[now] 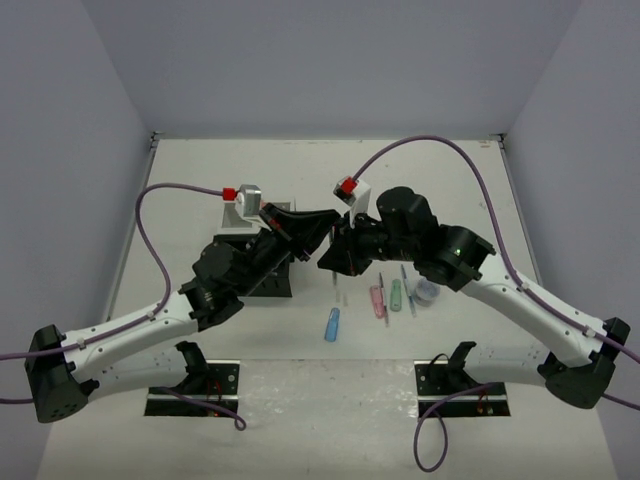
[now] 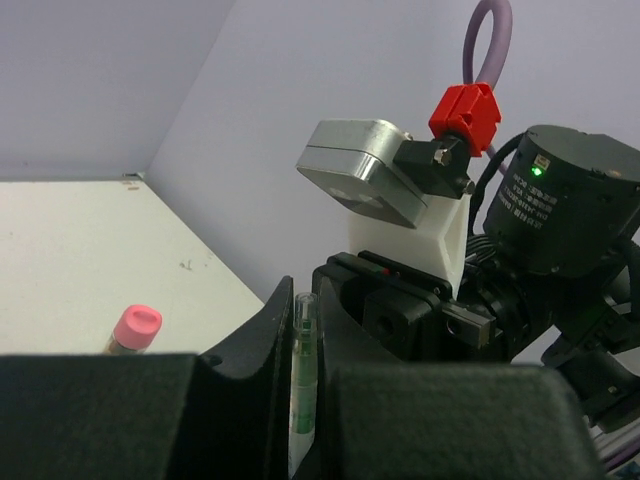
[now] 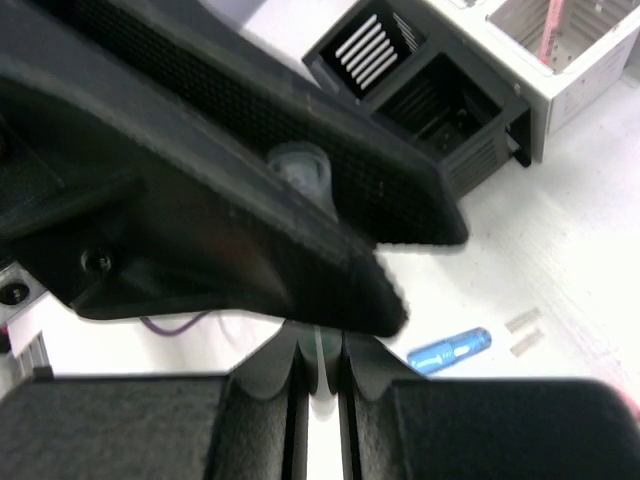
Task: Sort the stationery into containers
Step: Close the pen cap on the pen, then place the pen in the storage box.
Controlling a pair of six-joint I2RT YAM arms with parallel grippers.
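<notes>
A green and clear pen (image 2: 303, 380) is clamped between my left gripper's (image 2: 305, 330) fingers, its clear end sticking up. My two grippers meet above the table's middle, left gripper (image 1: 310, 236) against right gripper (image 1: 335, 254). In the right wrist view my right gripper (image 3: 320, 362) is closed to a narrow gap on a thin pale-green shaft, with the pen's round end (image 3: 298, 168) showing above against the left fingers. The organiser's black compartments (image 3: 430, 95) and white mesh compartments (image 3: 575, 70) lie beyond. A pink-capped bottle (image 2: 135, 328) shows left of my left fingers.
On the table under my right arm lie a blue capsule (image 1: 332, 324), a pink pen (image 1: 378, 301), a green piece (image 1: 396, 295), a blue pen (image 1: 407, 288) and a round tub (image 1: 427, 292). A pink pen (image 3: 548, 35) stands in a mesh compartment. Two small pale bits (image 3: 522, 335) lie near the capsule (image 3: 450, 350).
</notes>
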